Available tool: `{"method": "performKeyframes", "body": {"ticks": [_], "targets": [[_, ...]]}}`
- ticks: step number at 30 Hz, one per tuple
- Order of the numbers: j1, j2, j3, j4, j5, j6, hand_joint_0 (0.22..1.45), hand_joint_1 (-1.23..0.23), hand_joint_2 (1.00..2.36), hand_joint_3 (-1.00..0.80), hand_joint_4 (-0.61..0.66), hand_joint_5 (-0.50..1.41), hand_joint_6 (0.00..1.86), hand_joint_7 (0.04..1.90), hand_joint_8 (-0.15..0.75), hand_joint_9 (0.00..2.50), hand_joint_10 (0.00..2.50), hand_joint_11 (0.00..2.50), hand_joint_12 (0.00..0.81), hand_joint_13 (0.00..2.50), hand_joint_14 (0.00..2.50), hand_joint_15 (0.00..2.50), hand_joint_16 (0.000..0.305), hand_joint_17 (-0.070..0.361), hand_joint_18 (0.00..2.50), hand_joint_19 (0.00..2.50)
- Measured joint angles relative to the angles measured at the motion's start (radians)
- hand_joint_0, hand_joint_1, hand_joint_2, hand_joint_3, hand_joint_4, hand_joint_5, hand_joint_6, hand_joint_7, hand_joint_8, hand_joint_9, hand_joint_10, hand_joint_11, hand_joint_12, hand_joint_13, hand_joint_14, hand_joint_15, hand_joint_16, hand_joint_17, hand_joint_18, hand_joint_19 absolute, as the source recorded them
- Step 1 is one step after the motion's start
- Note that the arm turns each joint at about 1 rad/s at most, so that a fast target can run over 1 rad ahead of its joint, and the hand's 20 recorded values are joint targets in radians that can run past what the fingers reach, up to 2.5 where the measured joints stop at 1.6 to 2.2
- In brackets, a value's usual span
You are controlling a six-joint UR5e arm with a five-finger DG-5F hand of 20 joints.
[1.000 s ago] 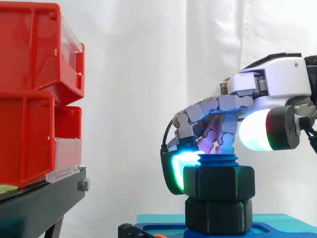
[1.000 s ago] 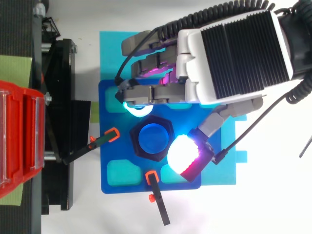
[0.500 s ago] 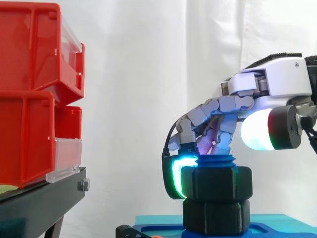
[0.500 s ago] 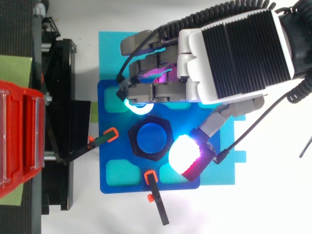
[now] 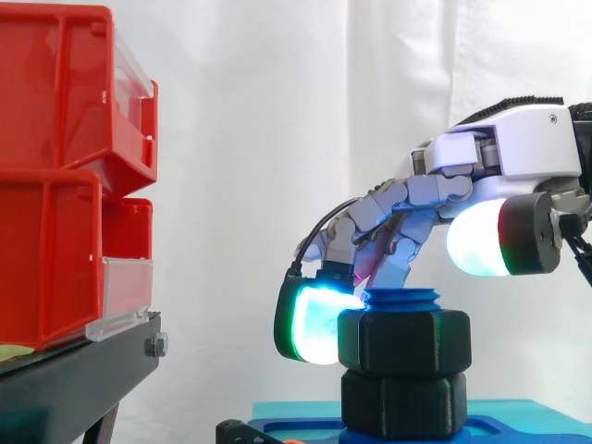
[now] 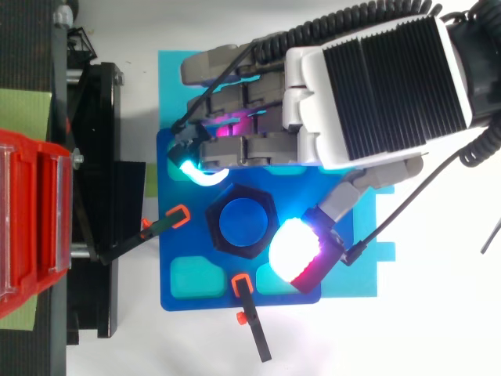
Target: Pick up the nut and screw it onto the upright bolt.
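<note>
Robot hand [image 5: 518, 153], right of frame: fingers and thumb apart, gripping nothing. One glowing cyan fingertip [image 5: 310, 324] hangs just beside the left face of the nut [image 5: 404, 340]; contact cannot be confirmed. The white thumb pad [image 5: 476, 248] sits above the nut's right side, clear of it. The nut is black, matte and hexagonal, threaded on the upright blue bolt [image 5: 400, 298], whose ridged tip protrudes. Below it, a second black hexagonal block [image 5: 404, 404] stands on a blue plate [image 6: 182, 243]. Left of frame: stacked red plastic bins [image 5: 55, 185] with clear front lips, contents hidden.
</note>
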Motion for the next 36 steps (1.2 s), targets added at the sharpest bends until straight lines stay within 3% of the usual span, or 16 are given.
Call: {"method": "performKeyframes", "body": {"ticks": [14,28,36], "targets": [[0.019,0.001,0.0,-0.004,0.007,0.007,0.5,-0.13,1.0,-0.5,0.26,-0.03,0.5,1.1,0.246,0.84,0.0,0.0,0.281,0.53,0.0,0.0,0.033,0.074,0.18,0.0],[0.021,0.0,0.0,-0.008,0.009,0.009,0.5,-0.15,1.0,-0.5,0.27,-0.04,0.5,1.06,0.246,0.84,0.0,0.0,0.281,0.54,0.0,0.0,0.032,0.073,0.19,0.0],[0.013,0.0,-0.022,0.013,0.004,0.009,0.51,-0.16,1.0,-0.5,0.26,-0.02,0.5,1.16,0.25,0.85,0.0,0.0,0.279,0.54,0.0,0.0,0.032,0.073,0.19,0.0]]}}
